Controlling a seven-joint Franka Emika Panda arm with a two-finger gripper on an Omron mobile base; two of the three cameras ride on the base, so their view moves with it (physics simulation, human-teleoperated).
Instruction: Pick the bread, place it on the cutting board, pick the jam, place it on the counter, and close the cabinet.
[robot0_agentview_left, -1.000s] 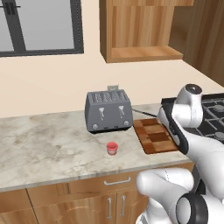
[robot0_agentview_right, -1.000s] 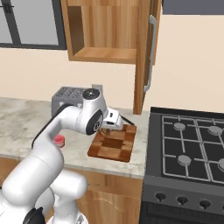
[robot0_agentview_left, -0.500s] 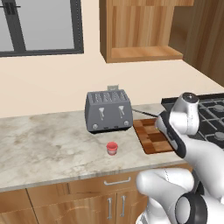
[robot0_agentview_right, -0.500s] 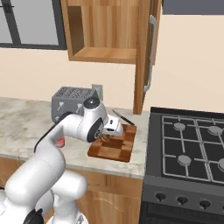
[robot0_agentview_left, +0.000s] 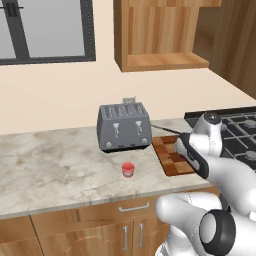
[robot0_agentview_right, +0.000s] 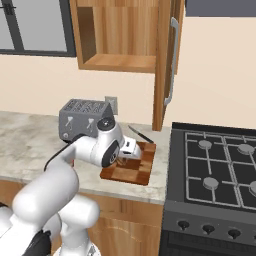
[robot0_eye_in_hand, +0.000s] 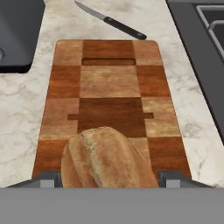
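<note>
Bread (robot0_eye_in_hand: 107, 158) sits low over the cutting board (robot0_eye_in_hand: 109, 83), jaws clamped either side, ready to set down; jam (robot0_agentview_left: 128, 169) waits on the bench at the toaster's six o'clock

The arm bent forward and down over the board (robot0_agentview_right: 131, 170), its wrist angled low. The gripper (robot0_eye_in_hand: 109, 178) hung just above the board's near end, its fingers (robot0_eye_in_hand: 47, 178) set on either side of the bread (robot0_eye_in_hand: 106, 159), clasping it
</note>
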